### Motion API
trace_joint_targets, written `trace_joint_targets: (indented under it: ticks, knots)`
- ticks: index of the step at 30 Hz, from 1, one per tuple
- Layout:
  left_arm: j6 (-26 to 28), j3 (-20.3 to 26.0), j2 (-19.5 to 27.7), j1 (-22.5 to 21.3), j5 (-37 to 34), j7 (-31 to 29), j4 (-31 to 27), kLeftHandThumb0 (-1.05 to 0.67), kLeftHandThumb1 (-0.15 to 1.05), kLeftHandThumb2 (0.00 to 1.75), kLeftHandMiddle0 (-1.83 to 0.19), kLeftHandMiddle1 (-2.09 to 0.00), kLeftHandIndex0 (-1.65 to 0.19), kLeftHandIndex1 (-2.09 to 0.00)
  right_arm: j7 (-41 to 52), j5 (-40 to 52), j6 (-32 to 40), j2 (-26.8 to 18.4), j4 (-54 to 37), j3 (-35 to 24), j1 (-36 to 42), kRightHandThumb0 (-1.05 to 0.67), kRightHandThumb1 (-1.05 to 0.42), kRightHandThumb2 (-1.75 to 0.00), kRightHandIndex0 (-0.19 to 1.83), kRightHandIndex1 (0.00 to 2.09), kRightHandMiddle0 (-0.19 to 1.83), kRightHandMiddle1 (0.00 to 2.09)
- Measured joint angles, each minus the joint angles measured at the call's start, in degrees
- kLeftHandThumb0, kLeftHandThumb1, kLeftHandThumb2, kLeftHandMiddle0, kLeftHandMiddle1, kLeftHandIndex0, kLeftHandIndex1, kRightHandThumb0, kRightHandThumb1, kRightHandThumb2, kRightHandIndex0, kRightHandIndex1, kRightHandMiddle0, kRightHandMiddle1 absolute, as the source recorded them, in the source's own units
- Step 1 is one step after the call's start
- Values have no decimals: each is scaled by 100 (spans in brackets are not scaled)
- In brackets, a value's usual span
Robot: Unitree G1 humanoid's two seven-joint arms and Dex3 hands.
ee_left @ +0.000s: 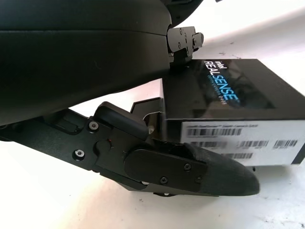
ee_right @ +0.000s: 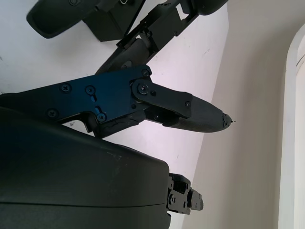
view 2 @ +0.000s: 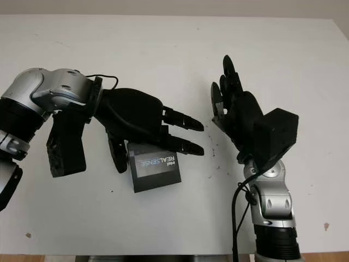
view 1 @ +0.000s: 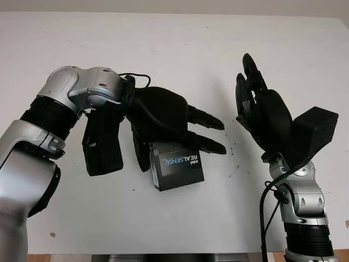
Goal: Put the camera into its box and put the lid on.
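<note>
The black camera box, its printed REALSENSE lid on top, lies slightly turned on the white table, just left of centre. My left hand is over it. The thumb runs along the box's labelled side, and the straight fingers reach across the lid and past its far right corner. I cannot tell whether they press on it. The box stays on the table and is not lifted. My right hand is raised at the right, open and holding nothing, a hand's width from the box.
The table's front edge runs along the bottom of the head views, close behind both arms. Small dark specks dot the surface between the box and the right hand. Bare table stretches beyond both hands.
</note>
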Motion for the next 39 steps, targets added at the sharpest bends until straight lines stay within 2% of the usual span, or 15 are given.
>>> trace_joint_targets:
  ticks: [8, 12, 15, 18, 24, 29, 33, 39]
  knots:
    - [312, 14, 100, 2, -80, 13, -36, -103, 105, 39, 19, 0, 19, 0, 57, -2, 2, -17, -26, -10, 54, -63, -105, -65, -17, 5, -17, 5]
    - [322, 46, 170, 3, 213, 436, -34, -105, 105, 40, 19, 0, 19, 0, 71, -2, 21, -19, -26, -12, 53, -64, -105, -65, -17, 5, -17, 5]
    - [332, 60, 275, 2, 554, 765, -67, -105, 105, 26, 19, 0, 19, 0, 92, -2, 21, -21, -26, -12, 53, -64, -105, -65, -17, 5, -17, 5]
    - [446, 74, 385, 1, 577, 764, -146, -105, 104, 13, 19, 0, 19, 0, 94, -3, 26, -23, -26, -15, 53, -63, -105, -65, -17, 5, -17, 5]
    - [895, 166, 764, 2, -177, -108, -687, -103, 103, 7, 19, 0, 19, 0, 125, -1, 21, -35, -13, -23, 49, -63, -105, -66, -17, 5, -18, 5]
    - [1229, 303, 825, 192, -990, -531, -1143, -104, 103, 6, 19, 0, 19, 0, 120, 7, 21, -34, 24, -26, 17, -63, -105, -65, -17, 5, -17, 6]
    - [1878, 324, 846, 590, -1796, -1190, -1674, -105, 105, 13, 19, 0, 19, 0, 110, 7, 21, -36, 46, -32, 7, -65, -105, -64, -15, 6, -16, 6]
    - [2868, 639, 858, 907, -2429, -1652, -2351, -105, 105, 18, 19, 0, 19, 0, 93, 20, -23, -36, 58, -46, -3, -65, -105, -63, -13, 7, -14, 7]
